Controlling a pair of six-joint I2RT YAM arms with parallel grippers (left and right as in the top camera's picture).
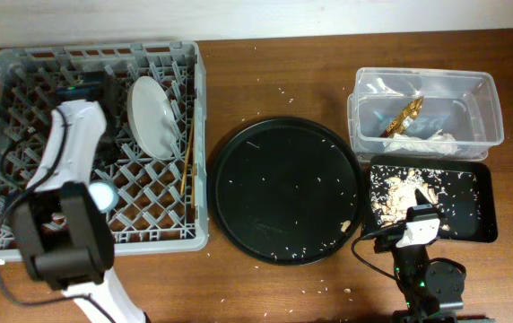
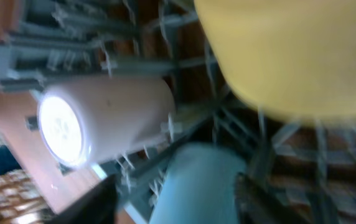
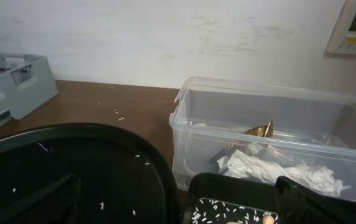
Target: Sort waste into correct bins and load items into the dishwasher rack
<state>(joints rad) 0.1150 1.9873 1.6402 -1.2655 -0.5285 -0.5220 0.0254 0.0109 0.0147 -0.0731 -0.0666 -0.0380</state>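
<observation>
The grey dishwasher rack (image 1: 23, 72) holds the pale plate (image 1: 153, 117) upright and the chopsticks (image 1: 186, 166) along its right side. My left gripper (image 1: 111, 135) is down inside the rack. In the left wrist view its fingers (image 2: 178, 202) are spread above the blue cup (image 2: 196, 180). The pink cup (image 2: 109, 118) lies beside it among the pegs and the yellow bowl (image 2: 290, 56) is above. My right gripper (image 1: 415, 222) is open and empty at the black tray's front edge (image 3: 178, 205).
The clear tub (image 1: 485, 108) holds the brown-gold wrapper (image 1: 406, 115) and white napkin (image 3: 277, 171). The shallow black tray (image 1: 476, 224) holds rice and food scraps (image 1: 400, 193). The large round black tray (image 1: 283, 188) carries scattered rice grains. Rice also lies on the table.
</observation>
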